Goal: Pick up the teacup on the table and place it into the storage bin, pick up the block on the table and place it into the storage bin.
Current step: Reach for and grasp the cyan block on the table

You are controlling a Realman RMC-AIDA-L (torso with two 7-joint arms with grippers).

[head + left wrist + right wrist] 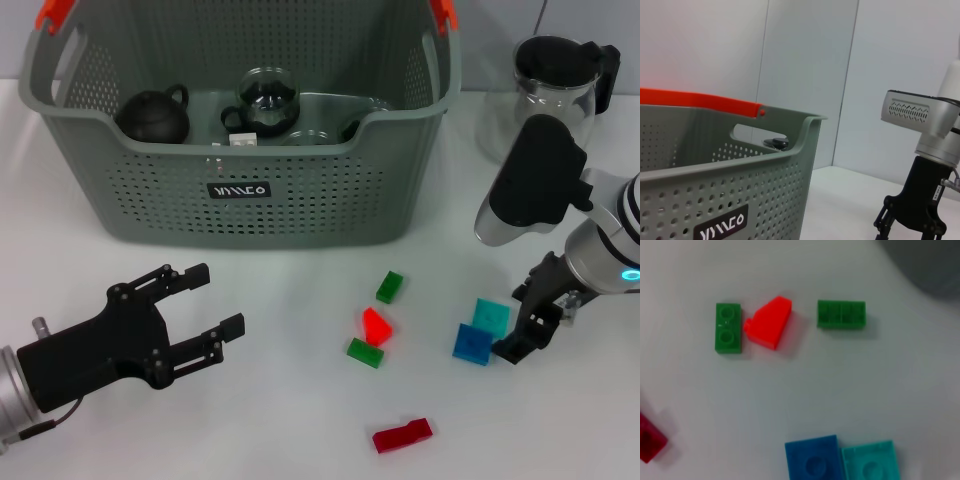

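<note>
The grey-green storage bin (pixel 330 200) stands at the back of the table and also shows in the left wrist view (pixel 740 165). Inside it lie a black teapot (pixel 152 115) and glass tea vessels (pixel 268 100); no teacup shows on the table. Several blocks lie on the table: two green ones (pixel 389 287) (pixel 364 352), a red-orange one (pixel 376 325), a dark red one (pixel 402 435), a blue one (pixel 472 343) and a teal one (pixel 491 317). My right gripper (pixel 517 325) is open and empty, just right of the blue and teal blocks. My left gripper (pixel 218 297) is open and empty at the front left.
A glass teapot with a black lid (pixel 555 90) stands at the back right, behind my right arm. The right wrist view looks down on the blocks: green (pixel 728 327), red-orange (pixel 769 322), green (pixel 841 314), blue (pixel 812 457), teal (pixel 871 460).
</note>
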